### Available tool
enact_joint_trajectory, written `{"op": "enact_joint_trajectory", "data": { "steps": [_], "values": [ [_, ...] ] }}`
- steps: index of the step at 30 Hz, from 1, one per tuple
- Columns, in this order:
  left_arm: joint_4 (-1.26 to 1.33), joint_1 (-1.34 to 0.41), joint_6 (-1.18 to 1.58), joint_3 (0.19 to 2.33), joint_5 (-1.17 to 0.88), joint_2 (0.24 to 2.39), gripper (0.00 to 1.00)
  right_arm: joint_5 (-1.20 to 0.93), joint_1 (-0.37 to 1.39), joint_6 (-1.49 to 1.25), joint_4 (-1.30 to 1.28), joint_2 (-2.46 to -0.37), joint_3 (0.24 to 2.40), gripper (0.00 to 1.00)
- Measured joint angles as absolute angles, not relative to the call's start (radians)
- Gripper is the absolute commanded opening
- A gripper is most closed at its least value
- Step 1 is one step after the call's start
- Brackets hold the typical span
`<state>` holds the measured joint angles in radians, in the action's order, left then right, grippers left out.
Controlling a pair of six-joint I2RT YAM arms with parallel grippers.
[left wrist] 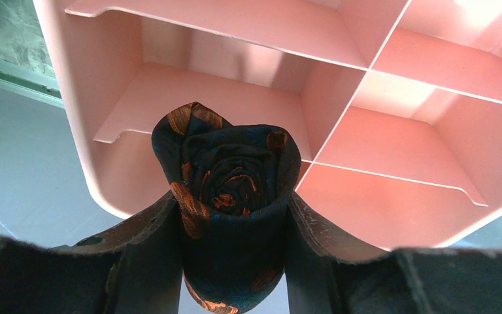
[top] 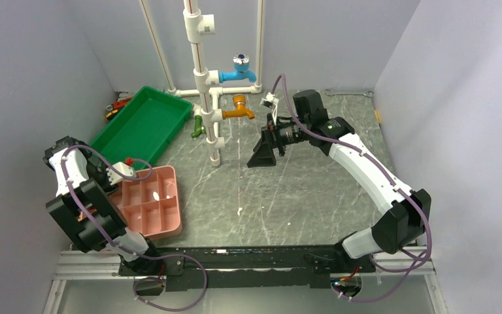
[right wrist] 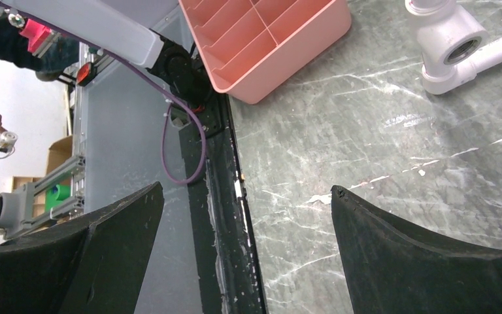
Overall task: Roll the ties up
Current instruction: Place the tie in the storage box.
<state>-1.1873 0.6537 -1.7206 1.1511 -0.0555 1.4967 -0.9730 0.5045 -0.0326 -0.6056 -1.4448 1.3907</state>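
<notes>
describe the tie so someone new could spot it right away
Find the pink divided tray on the table's left side. Right by it, the left gripper clamps the tie: a dark fabric spiral with orange markings, the only rolled cloth there.

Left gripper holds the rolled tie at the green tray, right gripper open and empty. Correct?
One thing is off: the tray. The left wrist view shows the left gripper holding the rolled tie at the pink compartment tray. The right gripper is open and empty, as you said.
</notes>
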Motion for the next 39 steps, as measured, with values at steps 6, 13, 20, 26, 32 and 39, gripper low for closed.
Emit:
{"op": "enact_joint_trajectory", "data": {
  "steps": [6, 13, 20, 26, 32, 39],
  "values": [
    [-1.186, 0.665, -1.771, 1.15, -0.056, 1.497, 0.0, -0.973, 0.505, -0.032, -0.612, -1.441, 1.391, 1.0],
    [-1.182, 0.695, -1.818, 1.15, -0.048, 1.505, 0.0, -0.973, 0.505, -0.033, -0.614, -1.441, 1.391, 1.0],
    [-1.187, 0.698, -1.84, 1.152, -0.036, 1.505, 0.0, -0.973, 0.505, -0.029, -0.629, -1.441, 1.391, 1.0],
    [-1.249, 0.699, -1.84, 1.203, -0.036, 1.505, 0.0, -0.973, 0.505, -0.029, -0.63, -1.441, 1.391, 1.0],
    [-1.289, 0.699, -1.84, 1.225, -0.01, 1.494, 0.0, -0.974, 0.505, -0.033, -0.628, -1.441, 1.391, 1.0],
    [-1.34, 0.699, -1.836, 1.233, 0.048, 1.499, 0.0, -0.974, 0.505, -0.032, -0.632, -1.449, 1.402, 1.0]
  ]
}}
